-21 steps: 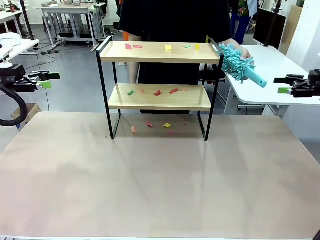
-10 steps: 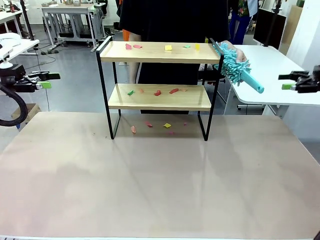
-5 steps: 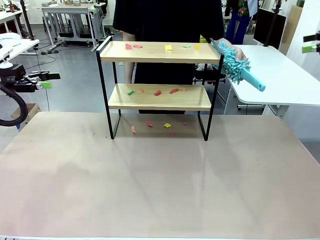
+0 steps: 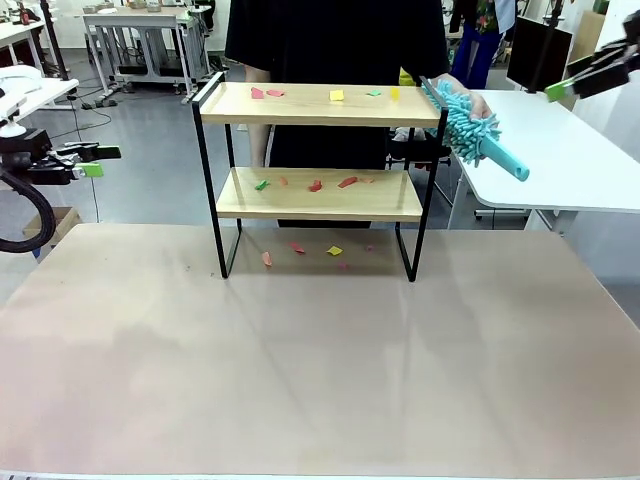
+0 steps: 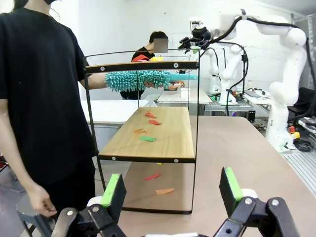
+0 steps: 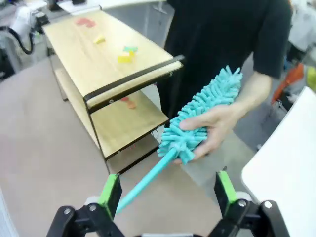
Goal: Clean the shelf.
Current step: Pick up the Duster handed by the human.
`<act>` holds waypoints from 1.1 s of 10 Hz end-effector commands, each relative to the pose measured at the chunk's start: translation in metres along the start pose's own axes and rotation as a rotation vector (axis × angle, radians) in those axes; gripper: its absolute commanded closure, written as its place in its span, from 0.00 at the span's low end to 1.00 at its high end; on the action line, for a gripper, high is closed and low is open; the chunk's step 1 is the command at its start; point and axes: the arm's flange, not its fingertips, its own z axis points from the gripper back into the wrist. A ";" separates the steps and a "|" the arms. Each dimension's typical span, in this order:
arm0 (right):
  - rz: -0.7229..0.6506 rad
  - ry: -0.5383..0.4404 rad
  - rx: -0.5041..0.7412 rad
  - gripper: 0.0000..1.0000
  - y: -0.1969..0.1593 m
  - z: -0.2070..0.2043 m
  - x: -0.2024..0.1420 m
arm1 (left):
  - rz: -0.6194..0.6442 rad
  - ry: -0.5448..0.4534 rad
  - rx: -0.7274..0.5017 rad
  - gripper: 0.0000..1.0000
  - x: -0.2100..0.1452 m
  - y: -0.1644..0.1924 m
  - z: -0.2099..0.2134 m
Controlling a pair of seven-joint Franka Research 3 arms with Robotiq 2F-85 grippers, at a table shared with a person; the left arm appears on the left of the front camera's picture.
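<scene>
The shelf (image 4: pixel 318 105) stands at the far middle of the table, two wooden boards in a black frame; coloured paper scraps (image 4: pixel 336 96) lie on both boards and on the table under it. A person's hand (image 6: pixel 213 129) holds a teal fluffy duster (image 4: pixel 475 132) by its head beside the shelf's right end, handle (image 6: pixel 144 181) pointing out. My right gripper (image 4: pixel 568 82) is open, high at the right, above the duster. My left gripper (image 4: pixel 88 160) is open at the far left, away from the shelf (image 5: pixel 149 132). The wrist views show both pairs of green pads (image 5: pixel 114 190) (image 6: pixel 109 193) apart.
A white side table (image 4: pixel 560 160) stands right of the shelf. The tan tabletop (image 4: pixel 320 360) stretches bare in front of the shelf. The person in black stands behind the shelf. Other desks and a black cable at far left.
My right gripper rose from level with the duster handle to high at the upper right. The person's duster shifted slightly toward the shelf's right end. My left arm stayed still.
</scene>
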 end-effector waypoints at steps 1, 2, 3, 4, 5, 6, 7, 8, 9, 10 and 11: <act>-0.119 0.162 -0.070 0.00 0.030 -0.012 0.003 | -0.015 0.009 0.001 0.00 0.001 -0.001 0.001; -0.140 0.249 -0.071 0.00 0.034 -0.018 0.002 | -0.015 0.009 0.001 0.00 0.001 -0.001 0.001; -0.157 0.221 -0.068 0.00 0.034 -0.017 0.004 | -0.015 0.009 0.001 0.00 0.001 -0.001 0.001; -0.066 0.144 -0.071 0.00 0.033 -0.019 0.002 | -0.015 0.009 0.001 0.00 0.001 -0.001 0.001; -0.066 0.144 -0.071 0.00 0.033 -0.019 0.002 | -0.015 0.009 0.001 0.00 0.001 -0.001 0.001; -0.066 0.144 -0.071 0.00 0.033 -0.019 0.002 | -0.015 0.009 0.001 0.00 0.001 -0.001 0.001; -0.066 0.144 -0.071 0.00 0.033 -0.019 0.002 | -0.015 0.009 0.001 0.00 0.001 -0.001 0.001; -0.066 0.144 -0.071 0.00 0.033 -0.019 0.002 | -0.015 0.009 0.001 0.00 0.001 -0.001 0.001; -0.094 0.156 -0.059 0.00 0.035 -0.020 0.003 | -0.015 0.009 0.001 0.00 0.001 -0.001 0.001; -0.096 0.182 -0.101 0.00 0.042 -0.017 0.008 | -0.015 0.009 0.001 0.00 0.001 -0.001 0.001; -0.124 0.211 -0.095 0.00 0.054 -0.022 0.015 | -0.015 0.009 0.001 0.00 0.001 -0.001 0.001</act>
